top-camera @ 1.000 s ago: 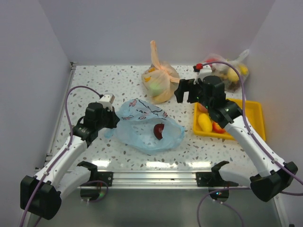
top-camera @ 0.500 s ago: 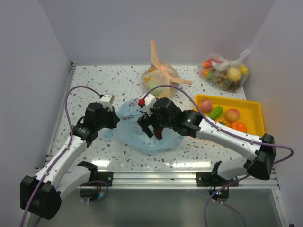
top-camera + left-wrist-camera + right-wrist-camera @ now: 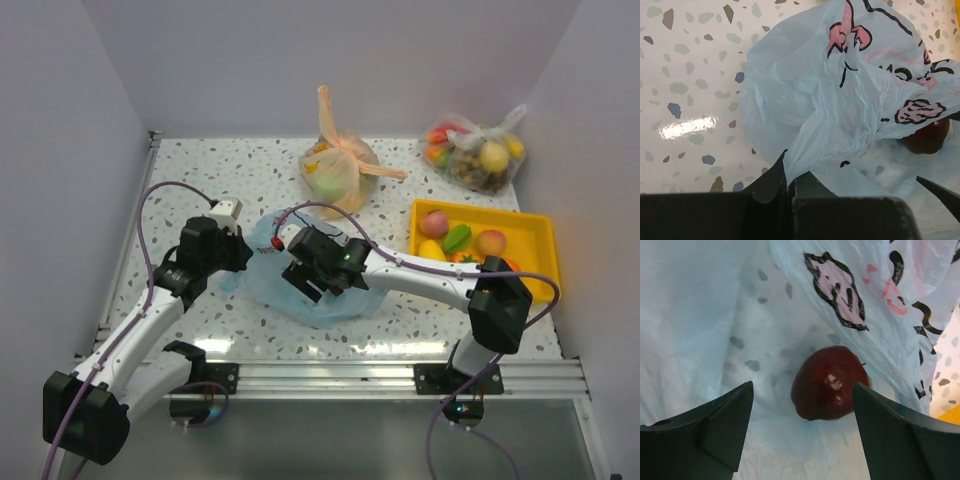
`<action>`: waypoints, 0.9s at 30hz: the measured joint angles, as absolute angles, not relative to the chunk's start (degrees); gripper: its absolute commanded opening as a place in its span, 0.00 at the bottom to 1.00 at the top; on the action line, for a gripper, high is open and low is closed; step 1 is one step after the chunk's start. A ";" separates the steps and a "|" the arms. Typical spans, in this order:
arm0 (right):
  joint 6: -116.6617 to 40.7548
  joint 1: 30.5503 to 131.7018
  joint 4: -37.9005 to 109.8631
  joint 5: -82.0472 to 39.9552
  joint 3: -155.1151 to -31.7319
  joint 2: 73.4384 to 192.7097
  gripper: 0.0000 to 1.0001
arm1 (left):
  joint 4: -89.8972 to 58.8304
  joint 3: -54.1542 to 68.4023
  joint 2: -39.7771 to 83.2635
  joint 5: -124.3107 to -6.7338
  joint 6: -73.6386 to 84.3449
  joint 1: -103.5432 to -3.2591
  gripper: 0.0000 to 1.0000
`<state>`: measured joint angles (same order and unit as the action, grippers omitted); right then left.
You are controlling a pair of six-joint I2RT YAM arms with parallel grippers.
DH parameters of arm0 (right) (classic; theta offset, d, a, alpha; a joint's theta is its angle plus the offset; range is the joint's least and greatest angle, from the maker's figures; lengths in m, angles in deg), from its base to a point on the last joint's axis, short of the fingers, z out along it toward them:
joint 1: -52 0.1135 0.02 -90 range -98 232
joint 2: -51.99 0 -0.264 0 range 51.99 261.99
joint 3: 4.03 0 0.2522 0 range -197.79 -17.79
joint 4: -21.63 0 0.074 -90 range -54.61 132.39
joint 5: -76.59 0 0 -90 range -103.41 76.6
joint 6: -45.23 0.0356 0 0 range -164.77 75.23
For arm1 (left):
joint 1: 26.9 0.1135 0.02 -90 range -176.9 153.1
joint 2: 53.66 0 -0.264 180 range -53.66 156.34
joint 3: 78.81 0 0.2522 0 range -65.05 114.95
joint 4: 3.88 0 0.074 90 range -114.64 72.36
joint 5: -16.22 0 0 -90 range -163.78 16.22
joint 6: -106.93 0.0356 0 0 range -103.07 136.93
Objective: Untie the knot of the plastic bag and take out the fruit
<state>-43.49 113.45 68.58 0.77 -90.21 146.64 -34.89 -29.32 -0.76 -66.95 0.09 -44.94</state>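
Observation:
The light blue plastic bag (image 3: 262, 272) with pink cartoon prints lies spread open on the table; no knot shows. My left gripper (image 3: 238, 262) is shut on a fold of the bag's left edge (image 3: 805, 145), its fingers (image 3: 767, 185) pressed together. My right gripper (image 3: 305, 282) is open, at the bag's mouth. Its fingertips (image 3: 740, 400) are still just above a dark red apple (image 3: 827, 382) lying on the bag's lower layer, without touching it. The apple also shows in the left wrist view (image 3: 927, 137). It is hidden under the right gripper in the top view.
A yellow tray (image 3: 530, 232) at the right holds several fruit, among them a pink peach (image 3: 434, 222) and a green piece (image 3: 457, 237). A tied orange bag (image 3: 340, 170) and a clear bag of fruit (image 3: 478, 155) stand at the back.
My right arm swung left from above the yellow tray to the blue bag and lowered its open gripper toward the apple. My left gripper stayed shut on the bag.

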 measured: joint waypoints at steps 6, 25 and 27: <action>-43.75 113.14 68.38 9.16 -89.86 150.27 0.86 | -34.89 -29.32 -0.78 -66.95 0.09 -44.94 0.00; -43.31 111.94 67.90 11.87 -87.74 156.70 0.28 | -34.87 -29.32 -0.78 -66.93 0.09 -44.94 0.00; -43.27 111.92 67.48 9.71 -87.50 155.74 0.14 | -34.89 -29.32 -0.78 -66.93 0.09 -44.94 0.00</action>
<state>-43.27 111.92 67.48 9.71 -87.50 155.74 -34.89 -29.32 -0.78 -66.93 0.09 -44.94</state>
